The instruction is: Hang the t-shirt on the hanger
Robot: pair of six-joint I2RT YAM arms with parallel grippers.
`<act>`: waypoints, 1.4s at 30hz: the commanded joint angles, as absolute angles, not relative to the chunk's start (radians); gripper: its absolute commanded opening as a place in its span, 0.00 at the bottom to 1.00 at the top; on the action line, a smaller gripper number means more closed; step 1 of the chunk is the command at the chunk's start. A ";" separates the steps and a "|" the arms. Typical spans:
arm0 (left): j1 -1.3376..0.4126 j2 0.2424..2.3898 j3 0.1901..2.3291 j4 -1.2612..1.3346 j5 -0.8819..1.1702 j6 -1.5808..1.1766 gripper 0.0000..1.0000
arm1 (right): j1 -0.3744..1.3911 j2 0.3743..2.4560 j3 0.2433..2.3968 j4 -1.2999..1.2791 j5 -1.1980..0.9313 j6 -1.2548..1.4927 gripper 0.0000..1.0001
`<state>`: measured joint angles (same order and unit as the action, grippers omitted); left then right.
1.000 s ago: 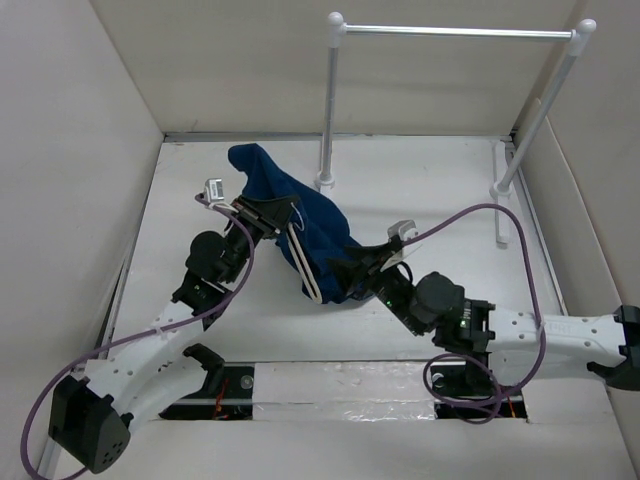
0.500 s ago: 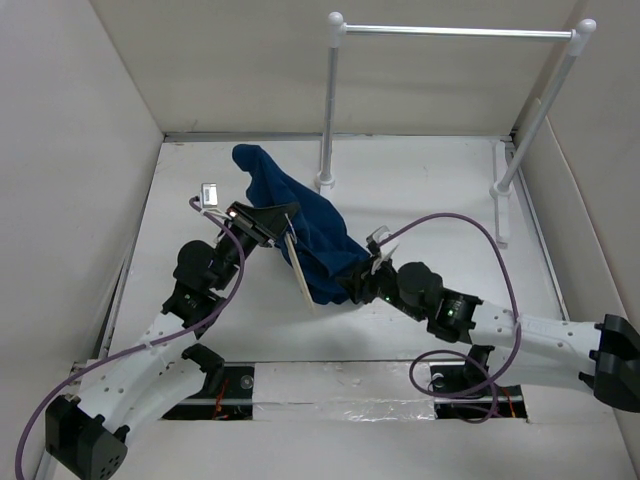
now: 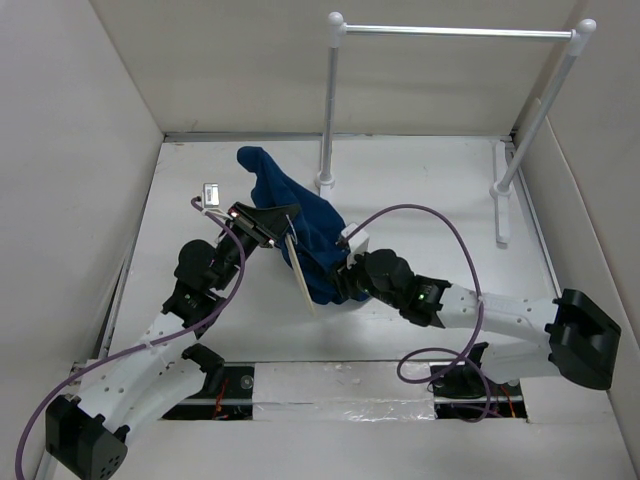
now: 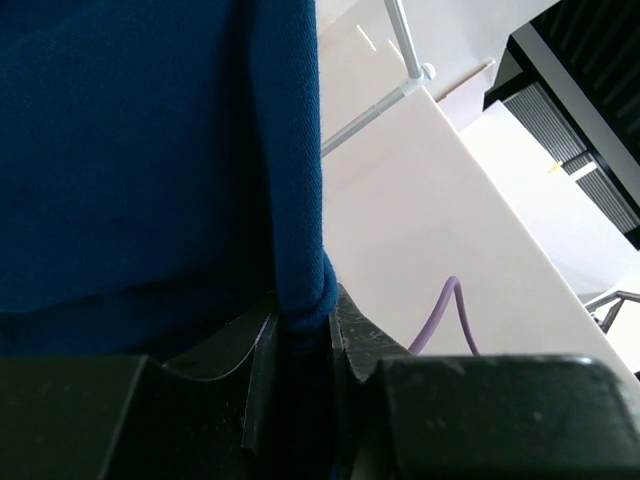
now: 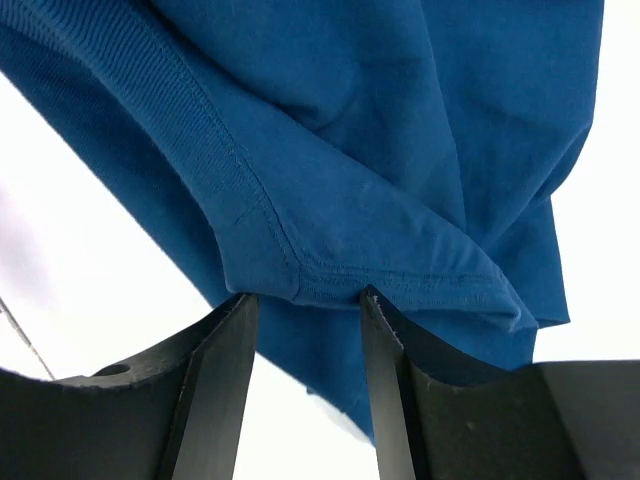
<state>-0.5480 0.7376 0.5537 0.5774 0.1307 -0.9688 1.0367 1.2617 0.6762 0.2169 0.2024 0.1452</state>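
The dark navy t-shirt (image 3: pixel 290 205) hangs bunched between the two arms in the top view, trailing toward the back. The pale wooden hanger (image 3: pixel 300 278) shows as a slanted bar along the shirt's near left edge; its hook shows at the upper end. My left gripper (image 3: pixel 272 222) is shut on a rolled fold of the t-shirt (image 4: pixel 130 150), and its jaws (image 4: pixel 300 330) pinch the cloth tightly. My right gripper (image 3: pixel 338 278) is at the shirt's lower right corner. In the right wrist view it (image 5: pixel 305 300) is open, with the stitched hem of the t-shirt (image 5: pixel 400 130) at its fingertips.
A tall white rack (image 3: pixel 327 100) with a silver bar stands at the back right, its feet on the table; it also shows in the left wrist view (image 4: pixel 400 40). White walls close in the left, back and right. Purple cables loop from both wrists.
My right arm has turned and its gripper has come down at the shirt's lower right hem. My left gripper has shifted slightly, still holding the shirt.
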 commanded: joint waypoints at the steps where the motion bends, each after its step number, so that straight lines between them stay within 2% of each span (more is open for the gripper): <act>1: -0.546 0.712 0.580 0.658 0.140 -0.969 0.00 | 1.028 1.279 0.736 0.252 0.206 0.110 0.51; 3: -0.546 0.716 0.589 0.657 0.137 -0.969 0.00 | 1.028 1.301 0.749 0.235 0.201 0.109 0.50; 4: -0.546 0.722 0.597 0.649 0.137 -0.962 0.00 | 1.028 1.305 0.746 0.241 0.201 0.110 0.46; 6: -0.546 0.729 0.604 0.650 0.140 -0.960 0.00 | 1.028 1.310 0.730 0.258 0.193 0.113 0.33; 7: -0.546 0.732 0.598 0.673 0.140 -0.963 0.00 | 1.028 1.312 0.727 0.267 0.186 0.117 0.18; 9: -0.546 0.741 0.585 0.701 0.129 -0.979 0.00 | 1.028 1.310 0.724 0.261 0.164 0.135 0.01; 15: -0.546 0.822 0.612 0.847 0.020 -0.976 0.00 | 1.048 1.235 0.660 0.253 0.048 0.208 0.00; 20: -0.546 0.933 0.627 0.974 -0.054 -0.947 0.00 | 1.133 1.097 0.583 0.183 0.084 0.281 0.00; 28: -0.537 1.009 0.634 1.107 -0.112 -0.916 0.00 | 1.166 0.881 0.528 0.107 0.051 0.380 0.00; 36: -0.537 1.074 0.605 1.215 -0.071 -0.905 0.00 | 1.175 0.857 0.598 0.003 0.008 0.422 0.00; 42: -0.537 1.120 0.572 1.273 -0.026 -0.871 0.00 | 1.195 0.827 0.758 -0.098 -0.052 0.436 0.00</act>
